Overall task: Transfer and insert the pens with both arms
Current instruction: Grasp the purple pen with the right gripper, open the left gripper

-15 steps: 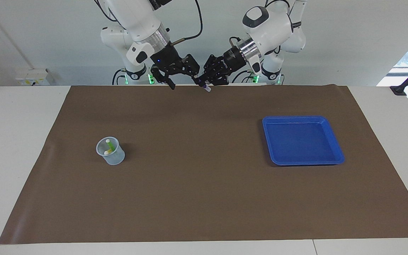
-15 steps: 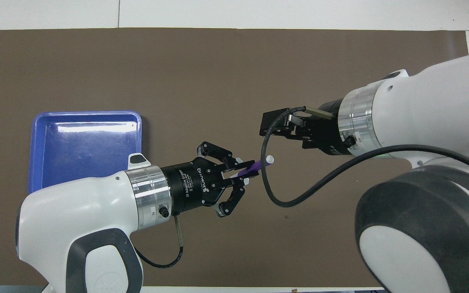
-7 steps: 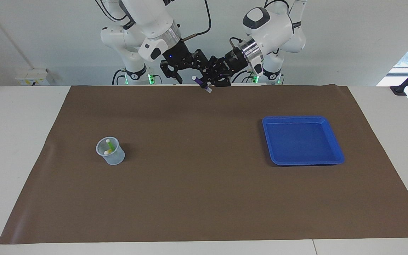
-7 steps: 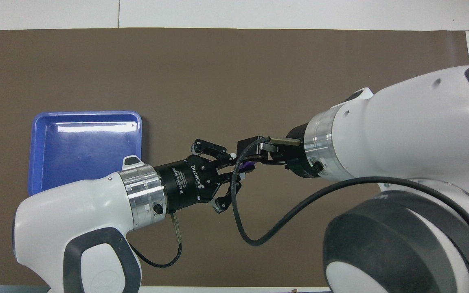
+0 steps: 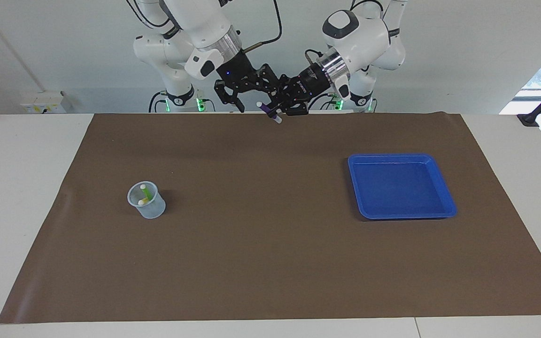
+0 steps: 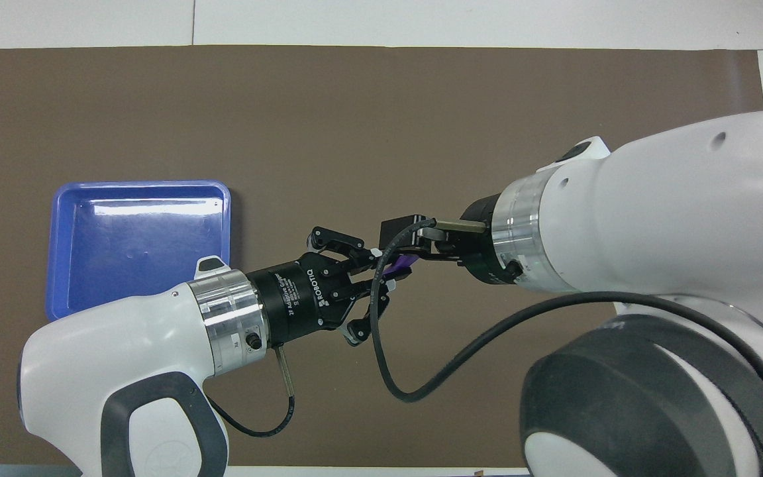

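Raised over the mat's robot-side edge, the left gripper [image 5: 276, 109] pinches the purple pen [image 5: 268, 111] while the right gripper [image 5: 251, 98], fingers spread wide, flanks its capped end

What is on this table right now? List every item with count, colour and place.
purple pen: one, purple with a pale cap, in the air, held by the left tool
green pen: one, green, standing in the cup
yellow pen: one, yellow, in the same cup
cup: one, clear, on the mat toward the right arm's end
tray: one, blue, on the mat toward the left arm's end
mat: one, brown, covering the table
table: one, white
left tool: one, black, shut on the purple pen
right tool: one, black, open at the pen's capped end
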Robot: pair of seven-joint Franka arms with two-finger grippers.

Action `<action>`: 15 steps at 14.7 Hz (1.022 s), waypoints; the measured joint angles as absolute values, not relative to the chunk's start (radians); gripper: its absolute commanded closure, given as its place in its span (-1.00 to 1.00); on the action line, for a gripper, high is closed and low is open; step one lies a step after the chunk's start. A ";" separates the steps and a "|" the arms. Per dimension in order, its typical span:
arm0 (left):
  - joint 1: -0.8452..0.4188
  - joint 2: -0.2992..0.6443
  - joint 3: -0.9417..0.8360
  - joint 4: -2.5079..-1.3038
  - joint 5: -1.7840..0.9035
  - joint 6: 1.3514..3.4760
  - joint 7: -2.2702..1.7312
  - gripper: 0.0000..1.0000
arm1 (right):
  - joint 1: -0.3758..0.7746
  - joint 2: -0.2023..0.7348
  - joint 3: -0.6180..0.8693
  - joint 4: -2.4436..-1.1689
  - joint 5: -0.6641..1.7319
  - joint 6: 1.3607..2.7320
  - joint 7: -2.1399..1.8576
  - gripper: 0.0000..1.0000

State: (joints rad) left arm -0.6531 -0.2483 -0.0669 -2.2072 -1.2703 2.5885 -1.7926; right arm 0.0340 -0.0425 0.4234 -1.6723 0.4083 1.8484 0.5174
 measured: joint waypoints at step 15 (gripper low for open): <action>-0.655 -0.250 -0.069 -2.212 -1.281 2.598 -1.794 -1.00 | 0.041 -0.043 0.425 -1.670 0.407 1.858 0.498 1.00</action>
